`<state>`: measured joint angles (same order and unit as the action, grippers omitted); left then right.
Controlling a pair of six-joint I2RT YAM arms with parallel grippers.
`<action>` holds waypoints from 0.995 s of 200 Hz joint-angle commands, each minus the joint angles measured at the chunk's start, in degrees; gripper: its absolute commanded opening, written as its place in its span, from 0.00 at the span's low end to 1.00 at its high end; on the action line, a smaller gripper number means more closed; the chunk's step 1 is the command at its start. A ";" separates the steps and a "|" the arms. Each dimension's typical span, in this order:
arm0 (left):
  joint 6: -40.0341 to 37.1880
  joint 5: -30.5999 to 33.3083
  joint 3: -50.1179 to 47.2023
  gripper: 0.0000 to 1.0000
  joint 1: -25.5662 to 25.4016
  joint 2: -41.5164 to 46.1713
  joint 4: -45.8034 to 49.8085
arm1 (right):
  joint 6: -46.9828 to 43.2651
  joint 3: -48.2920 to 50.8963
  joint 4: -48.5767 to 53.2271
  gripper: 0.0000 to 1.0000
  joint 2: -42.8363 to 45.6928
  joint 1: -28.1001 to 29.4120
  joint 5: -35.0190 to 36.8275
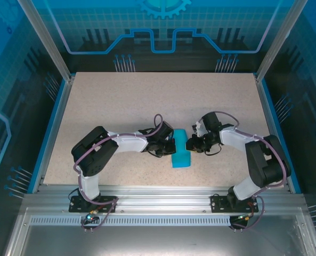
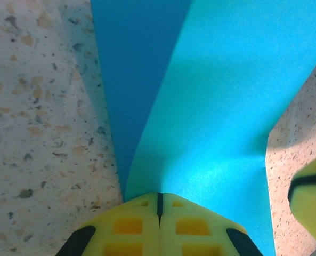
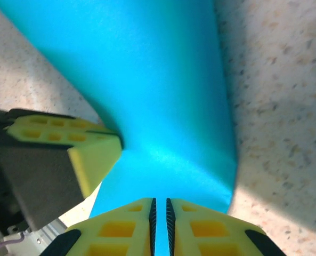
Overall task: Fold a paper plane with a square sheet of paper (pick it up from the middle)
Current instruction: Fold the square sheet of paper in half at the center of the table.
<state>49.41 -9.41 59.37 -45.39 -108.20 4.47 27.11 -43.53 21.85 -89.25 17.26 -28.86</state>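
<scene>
Left pincer (image 2: 159,196), close-up, seemingly pinches paper (image 2: 216,106).

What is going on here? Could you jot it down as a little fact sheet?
surface: speckled beige table
object: teal-blue sheet of paper, apparently doubled over into a narrow strip, between the two arms
left gripper: shut, pinching the paper from its side
right gripper: slightly open above the paper on the opposite side
stage: no pointed plane shape yet
</scene>
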 commanded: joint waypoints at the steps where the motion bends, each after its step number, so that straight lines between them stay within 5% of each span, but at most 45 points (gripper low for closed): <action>1: -1.15 0.14 0.39 0.00 -1.00 -2.36 4.77 | 1.14 2.38 -0.45 0.17 0.03 0.85 -3.23; 67: -1.30 0.27 0.56 0.00 -1.20 -2.10 5.20 | 4.53 4.02 -0.89 0.15 -8.39 1.08 3.48; 145: -1.90 0.30 1.00 0.00 -1.28 -1.75 6.43 | 6.43 9.07 -1.94 0.17 5.05 1.94 -0.29; 199: -2.25 0.36 1.09 0.00 -1.37 -1.48 6.76 | 8.03 10.60 -0.84 0.18 1.02 3.30 4.32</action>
<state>48.95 -9.21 60.20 -45.82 -108.40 5.80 33.56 -33.71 18.81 -85.41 19.84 -28.45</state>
